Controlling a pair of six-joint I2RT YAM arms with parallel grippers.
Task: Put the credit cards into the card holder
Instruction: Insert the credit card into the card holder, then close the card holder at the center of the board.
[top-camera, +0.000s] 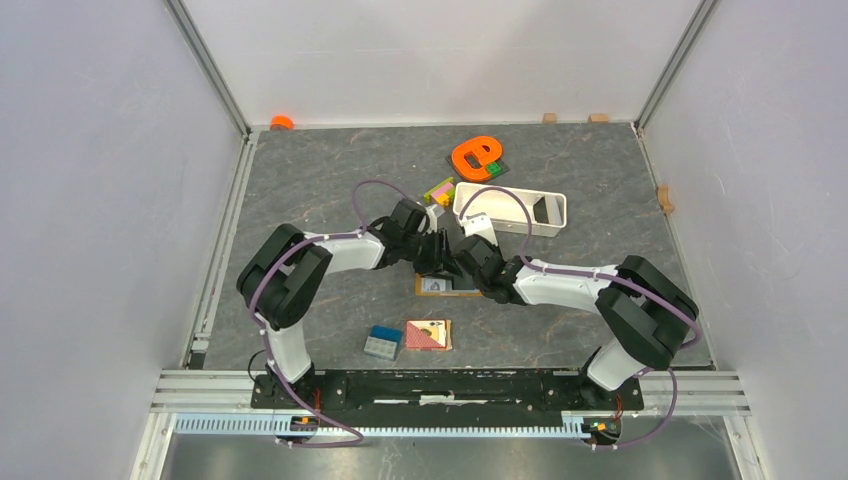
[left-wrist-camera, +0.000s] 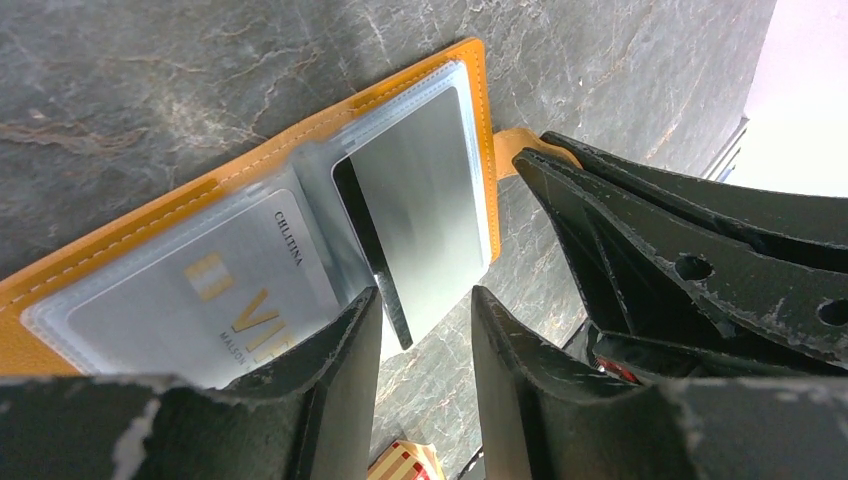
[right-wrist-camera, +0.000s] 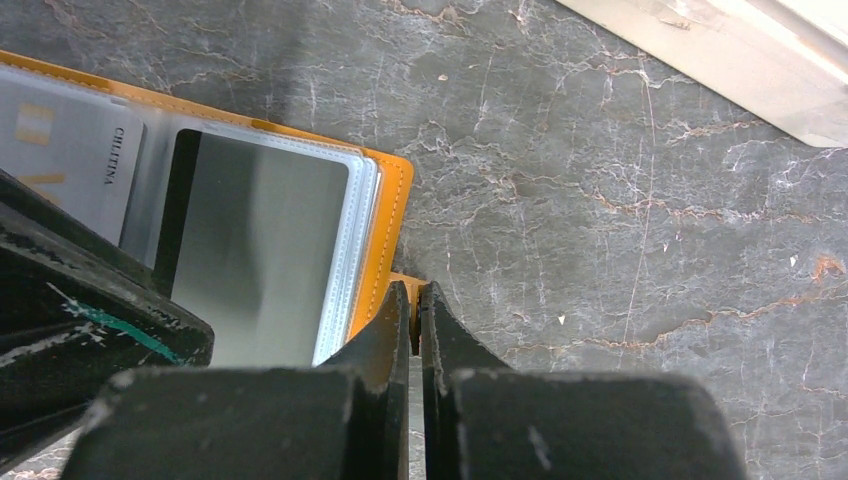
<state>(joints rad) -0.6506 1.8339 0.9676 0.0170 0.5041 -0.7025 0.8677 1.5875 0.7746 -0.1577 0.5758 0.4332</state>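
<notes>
Left wrist view: the card holder (left-wrist-camera: 478, 110) lies open and flat on the grey table (left-wrist-camera: 150, 70), mid-workspace btwn the two arms, w/ a silver credit card (left-wrist-camera: 425, 190) at its right-hand clear sleeve and a second credit card (left-wrist-camera: 225, 295), gold-lettered, behind plastic on the left page. The left gripper (left-wrist-camera: 425, 305) stands half-parted astride the silver card's near end, which appears to jut past the holder's edge; whether the pads touch the card's long edges can't be told. The right gripper (right-wrist-camera: 417, 300) is clenched tight, tips down at the orange clasp tab (right-wrist-camera: 402, 277), pinning or nipping it, unclear which. Judged step: seating the silver card fully. Best done w/ a slow push along the card's long axis, low and parallel to the sleeve, so the leading edge goes under the plastic lip and doesn't ride on top. The right gripper should hold the tab steady, b/c the holder looks light enough to slide or fold. Watch the black stripe edge: any skew vs. the sleeve mouth likely jams a corner.
</notes>
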